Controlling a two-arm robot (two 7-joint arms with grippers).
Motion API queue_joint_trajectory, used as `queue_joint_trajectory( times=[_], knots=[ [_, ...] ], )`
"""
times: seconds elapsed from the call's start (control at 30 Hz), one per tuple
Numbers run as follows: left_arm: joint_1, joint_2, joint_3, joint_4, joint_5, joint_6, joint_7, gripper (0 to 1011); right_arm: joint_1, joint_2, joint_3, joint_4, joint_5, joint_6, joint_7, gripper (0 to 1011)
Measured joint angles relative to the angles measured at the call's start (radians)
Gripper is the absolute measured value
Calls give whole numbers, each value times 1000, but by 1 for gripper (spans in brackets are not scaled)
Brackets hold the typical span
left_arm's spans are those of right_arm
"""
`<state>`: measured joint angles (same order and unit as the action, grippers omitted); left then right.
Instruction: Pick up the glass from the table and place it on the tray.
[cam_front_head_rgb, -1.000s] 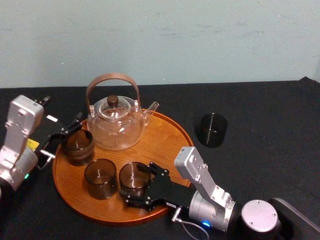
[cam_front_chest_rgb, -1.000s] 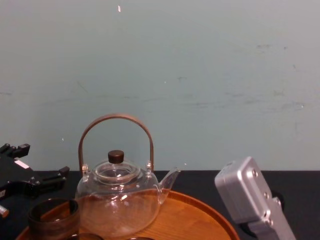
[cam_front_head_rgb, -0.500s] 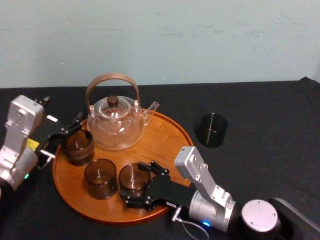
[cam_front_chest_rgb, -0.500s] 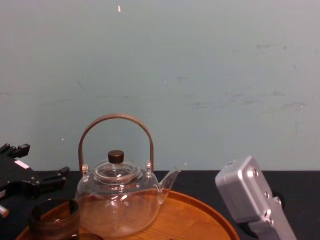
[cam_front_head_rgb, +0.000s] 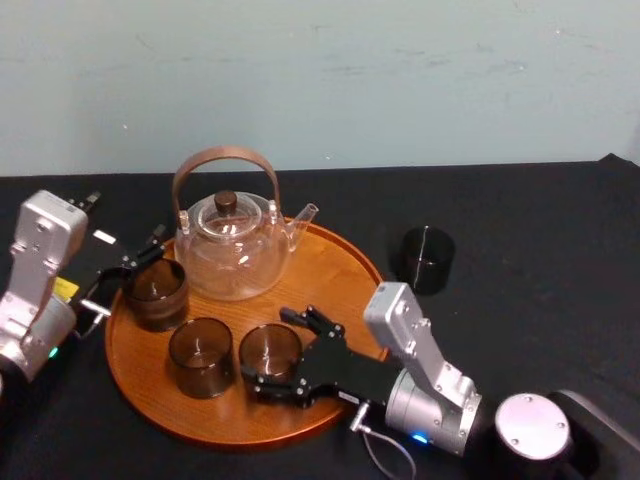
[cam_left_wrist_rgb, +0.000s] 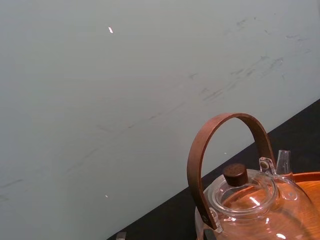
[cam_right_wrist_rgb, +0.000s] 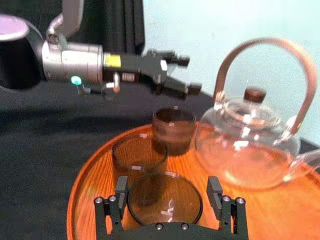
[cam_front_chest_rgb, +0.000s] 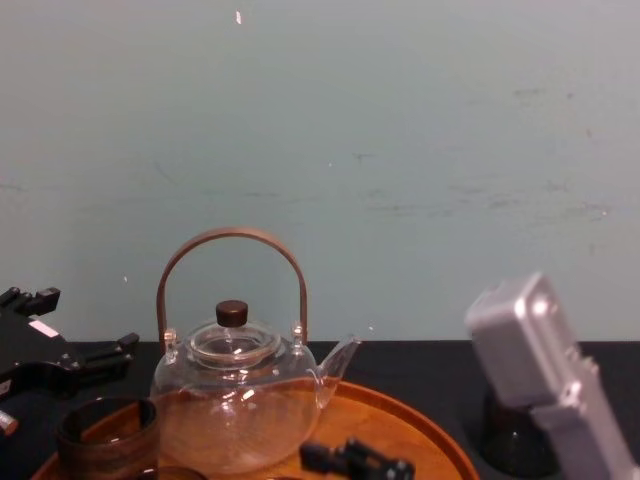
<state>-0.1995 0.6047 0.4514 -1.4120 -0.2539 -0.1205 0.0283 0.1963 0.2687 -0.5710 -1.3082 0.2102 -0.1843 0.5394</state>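
Note:
A dark glass (cam_front_head_rgb: 427, 258) stands on the black table (cam_front_head_rgb: 540, 250), right of the round wooden tray (cam_front_head_rgb: 330, 270). Three more brown glasses stand on the tray, the nearest one (cam_front_head_rgb: 270, 350) between the spread fingers of my right gripper (cam_front_head_rgb: 272, 352). In the right wrist view that glass (cam_right_wrist_rgb: 165, 205) sits on the tray with a small gap to each finger (cam_right_wrist_rgb: 121, 189), so the right gripper (cam_right_wrist_rgb: 167, 192) is open. My left gripper (cam_front_head_rgb: 125, 272) is open at the tray's left edge, beside another glass (cam_front_head_rgb: 155, 293).
A glass teapot (cam_front_head_rgb: 230, 245) with a brown hoop handle stands at the back of the tray. The third tray glass (cam_front_head_rgb: 200, 357) is just left of the right gripper. Bare black cloth stretches right of the tray, around the lone glass. A pale wall closes the far side.
My right arm's wrist has lifted and drawn back to the right, and its fingers now appear in the chest view. The glass between them stays on the tray. The left arm has not moved.

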Motion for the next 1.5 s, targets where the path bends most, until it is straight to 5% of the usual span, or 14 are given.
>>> queue_joint_trajectory(
  times=[0.67,1.1,1.5],
  knots=[
    [0,0,0,0,0,0,0,1002,-85,92,81,-191,50,-54,-22,1002],
    [0,0,0,0,0,0,0,1001,-218,168,246,-266,52,-31,-151,1002],
    [0,0,0,0,0,0,0,1001,-257,164,346,-242,47,-1,-212,1002]
  ],
)
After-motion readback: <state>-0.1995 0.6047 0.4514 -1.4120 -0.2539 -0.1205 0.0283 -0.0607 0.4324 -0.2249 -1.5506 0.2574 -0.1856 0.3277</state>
